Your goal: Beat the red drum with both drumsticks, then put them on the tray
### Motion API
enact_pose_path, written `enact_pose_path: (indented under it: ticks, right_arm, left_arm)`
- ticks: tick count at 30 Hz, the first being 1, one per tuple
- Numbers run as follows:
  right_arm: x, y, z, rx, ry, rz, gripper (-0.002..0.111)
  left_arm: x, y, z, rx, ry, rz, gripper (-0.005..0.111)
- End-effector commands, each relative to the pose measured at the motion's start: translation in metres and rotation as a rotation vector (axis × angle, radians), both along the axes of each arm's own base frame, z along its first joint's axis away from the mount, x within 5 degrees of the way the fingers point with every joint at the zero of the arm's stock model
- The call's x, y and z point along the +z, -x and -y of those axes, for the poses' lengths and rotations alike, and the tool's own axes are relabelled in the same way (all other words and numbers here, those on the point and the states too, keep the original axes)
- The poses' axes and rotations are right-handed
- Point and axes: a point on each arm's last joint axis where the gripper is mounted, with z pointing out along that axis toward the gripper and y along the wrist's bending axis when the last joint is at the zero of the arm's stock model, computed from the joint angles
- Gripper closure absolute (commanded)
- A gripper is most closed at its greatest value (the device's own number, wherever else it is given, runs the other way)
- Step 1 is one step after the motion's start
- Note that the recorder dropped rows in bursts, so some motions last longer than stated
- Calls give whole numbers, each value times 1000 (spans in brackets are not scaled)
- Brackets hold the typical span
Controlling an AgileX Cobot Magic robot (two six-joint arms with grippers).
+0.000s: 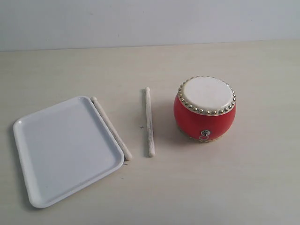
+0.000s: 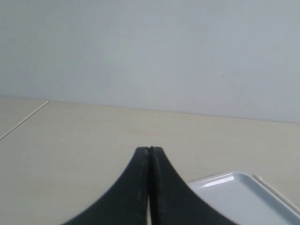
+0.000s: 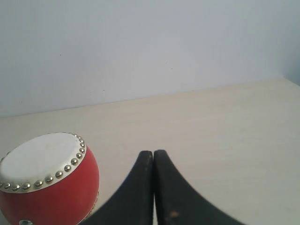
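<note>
Partly cropped in wrist cams: tray [image 2: 243, 199] & red drum [image 3: 51, 190].

A pale cream, faintly wood-grained desk [image 1: 234, 187] fills most of the exterior view. A plain light grey wall [image 1: 150, 21] runs across the top of the frame. A tiny dark mark [image 1: 142, 126] sits near the frame's centre.
</note>
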Motion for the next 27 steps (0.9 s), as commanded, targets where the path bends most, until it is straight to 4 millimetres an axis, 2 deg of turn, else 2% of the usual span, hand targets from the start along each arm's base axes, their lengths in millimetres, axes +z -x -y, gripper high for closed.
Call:
enact_pose_path:
  ticks: [1, 9, 27]
  right_arm:
    - [-2, -1, 0, -2, 12, -5, 108]
    - [-2, -1, 0, -2, 12, -5, 108]
    - [-2, -1, 0, -2, 12, -5, 108]
  left_arm:
    - [-9, 1, 1, -6, 13, -89, 107]
    - [-20, 3, 1, -16, -41, -212, 107]
    - [-17, 3, 0, -15, -70, -183, 107]
